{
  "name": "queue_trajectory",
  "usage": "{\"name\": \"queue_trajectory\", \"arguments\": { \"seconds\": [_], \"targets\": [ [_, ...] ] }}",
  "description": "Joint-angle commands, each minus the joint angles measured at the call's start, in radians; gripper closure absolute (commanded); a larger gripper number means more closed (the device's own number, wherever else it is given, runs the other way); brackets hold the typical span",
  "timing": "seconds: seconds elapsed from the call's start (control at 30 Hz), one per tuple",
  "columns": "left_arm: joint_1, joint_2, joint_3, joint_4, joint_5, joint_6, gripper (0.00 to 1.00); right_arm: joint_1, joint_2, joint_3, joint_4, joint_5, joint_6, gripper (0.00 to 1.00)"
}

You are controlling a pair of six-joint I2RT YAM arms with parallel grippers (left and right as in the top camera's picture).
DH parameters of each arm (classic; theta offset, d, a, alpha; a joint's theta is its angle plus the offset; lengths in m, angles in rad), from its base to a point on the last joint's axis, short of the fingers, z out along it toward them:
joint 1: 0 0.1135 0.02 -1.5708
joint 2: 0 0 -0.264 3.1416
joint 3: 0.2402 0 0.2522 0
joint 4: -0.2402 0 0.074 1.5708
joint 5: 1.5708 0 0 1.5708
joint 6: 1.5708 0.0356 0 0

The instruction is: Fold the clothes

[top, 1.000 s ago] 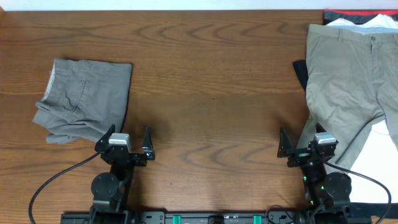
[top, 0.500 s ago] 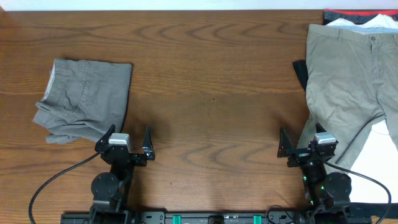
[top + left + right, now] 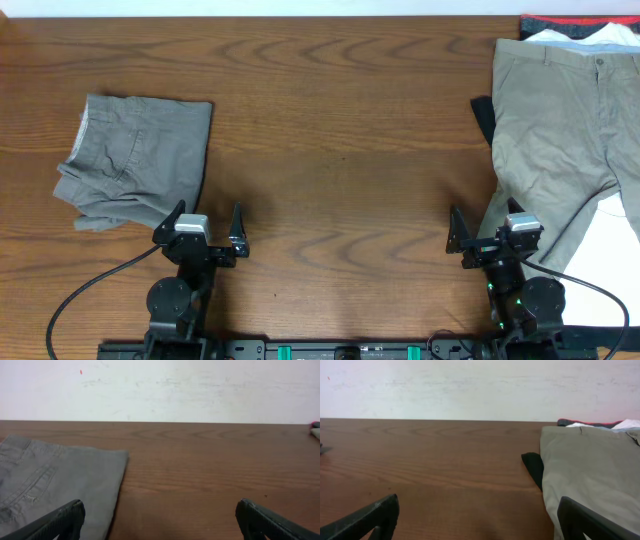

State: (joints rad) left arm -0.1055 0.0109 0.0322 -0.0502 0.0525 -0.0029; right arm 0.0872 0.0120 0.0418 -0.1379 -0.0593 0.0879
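On the Table [image 3: 340, 150], One Pair Folded, One Pair Spread

At the near edge of the wooden top both arms sit low and drawn back, one towards each side, with a wide stretch of bare wood between them. The left gripper [image 3: 207, 222] has its jaws spread wide and nothing between them. Its black fingers [image 3: 60, 520] frame only bare wood and the corner of the folded cloth in the left wrist view. The right gripper [image 3: 484, 226] is released too, jaws wide apart and empty.

Over on the left lie the grey trousers [image 3: 140, 165], folded into a compact, roughly square bundle, with a pocket seam showing on top and the lower left edge a little rumpled. They lie just beyond the left gripper, not touching it.

Along the right edge the khaki trousers [image 3: 560, 130] are spread out flat and unfolded, with the buttoned waistband towards the far side and the legs running back towards the right arm. One leg reaches down just beside the right gripper. A white garment [image 3: 600, 245] shows from under the legs at the near right. A dark cloth [image 3: 482, 115] pokes out from under the left edge of the khaki pair, and a red-edged garment [image 3: 575, 20] lies beyond the waistband.

Black cables [image 3: 90, 290] loop out from the arm bases.
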Motion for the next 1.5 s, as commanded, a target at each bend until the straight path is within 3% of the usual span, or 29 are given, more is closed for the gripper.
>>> {"name": "queue_trajectory", "arguments": {
  "seconds": [0.0, 0.13, 0.3, 0.47, 0.7, 0.87, 1.1, 1.3, 1.47],
  "targets": [
    [0.005, -0.007, -0.028, -0.014, -0.01, -0.001, 0.02, -0.008, -0.001, -0.005, 0.002, 0.002, 0.011, 0.01],
    [0.005, -0.007, -0.028, -0.016, -0.002, -0.006, 0.02, -0.008, -0.001, -0.005, -0.003, 0.027, 0.011, 0.01],
    [0.004, -0.002, -0.028, -0.014, 0.021, -0.162, 0.02, -0.008, -0.001, -0.005, -0.003, 0.026, 0.011, 0.01],
    [0.004, 0.008, -0.027, -0.011, 0.073, -0.245, 0.02, -0.008, -0.001, -0.005, 0.0, 0.024, 0.013, 0.01],
    [0.004, 0.026, -0.021, -0.009, 0.099, -0.297, 0.02, -0.008, -0.001, -0.005, 0.06, -0.188, 0.147, 0.01],
    [0.004, 0.044, 0.055, -0.063, 0.117, -0.311, 0.02, -0.008, -0.001, -0.001, 0.213, -0.399, 0.156, 0.01],
    [0.004, 0.3, 0.391, -0.269, 0.097, -0.311, 0.02, -0.008, 0.123, 0.173, 0.169, -0.399, 0.185, 0.01],
    [0.004, 0.709, 0.811, -0.576, 0.098, -0.31, 0.02, -0.008, 0.502, 0.464, 0.01, -0.383, 0.185, 0.01],
    [-0.005, 1.012, 1.193, -0.887, 0.097, -0.303, 0.02, -0.009, 0.899, 0.785, -0.342, -0.279, 0.061, 0.01]
  ]
}}
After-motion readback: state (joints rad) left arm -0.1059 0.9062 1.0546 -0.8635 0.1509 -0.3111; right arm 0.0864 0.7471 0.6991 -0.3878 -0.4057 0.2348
